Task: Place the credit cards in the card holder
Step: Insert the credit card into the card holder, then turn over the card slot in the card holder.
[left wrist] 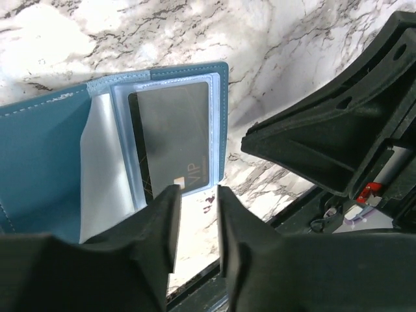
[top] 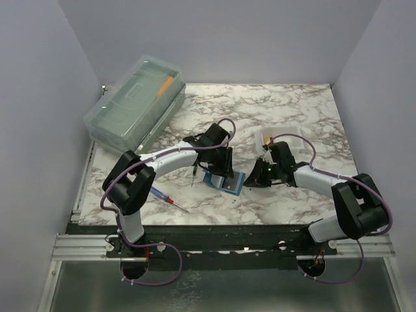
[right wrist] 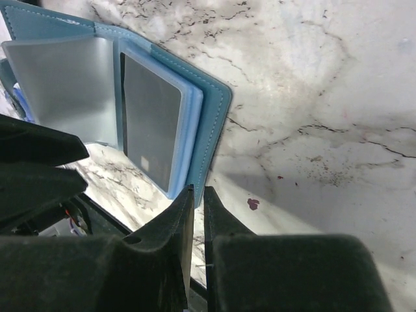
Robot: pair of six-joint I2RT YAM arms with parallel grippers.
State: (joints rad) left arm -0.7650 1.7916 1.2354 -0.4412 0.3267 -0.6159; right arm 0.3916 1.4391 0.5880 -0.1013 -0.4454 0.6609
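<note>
The teal card holder (top: 229,184) lies open on the marble table between my two arms, its clear inner sleeves showing. A dark credit card (left wrist: 172,136) marked VIP sits inside one clear sleeve, and it appears again in the right wrist view (right wrist: 151,123). My left gripper (left wrist: 197,195) hovers just off the sleeve's near edge, open by a narrow gap with nothing between its fingers. My right gripper (right wrist: 197,195) is shut on nothing, just off the right edge of the holder's teal cover (right wrist: 211,110). In the top view, the left gripper (top: 223,174) and right gripper (top: 250,179) flank the holder.
A big clear lidded box (top: 136,104) stands at the back left. A blue and red screwdriver (top: 170,198) lies front left, with a dark screwdriver (top: 194,174) beside the left gripper. A small white tray (top: 276,140) sits behind the right gripper.
</note>
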